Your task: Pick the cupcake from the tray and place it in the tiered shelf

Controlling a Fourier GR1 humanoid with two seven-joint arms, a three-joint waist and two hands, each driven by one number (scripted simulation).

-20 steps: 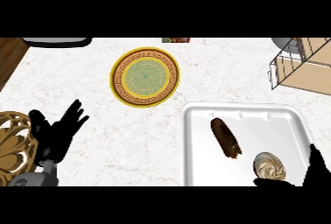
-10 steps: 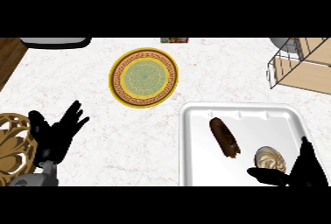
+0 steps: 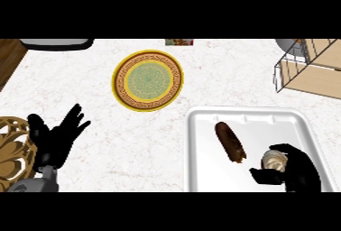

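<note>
A white tray (image 3: 200,149) lies at the lower right of the counter. In it the cupcake (image 3: 272,161), pale with a ribbed wrapper, sits near the tray's front right, mostly in view. My right hand (image 3: 297,169) is over it, fingers curled over its top and thumb at its front left side. A brown oblong pastry (image 3: 230,141) lies in the tray left of the cupcake. The tiered shelf (image 3: 307,67), wire frame with wooden boards, stands at the upper right edge. My left hand (image 3: 57,135) rests open at the lower left, fingers up.
A yellow patterned plate (image 3: 148,80) lies at the upper middle of the marble counter. A woven golden basket (image 3: 12,153) shows at the left edge beside my left hand. A dark appliance edge (image 3: 57,43) sits at the top left.
My right hand has moved up and left onto the cupcake and its fingers have curled around it. The left hand has stayed put.
</note>
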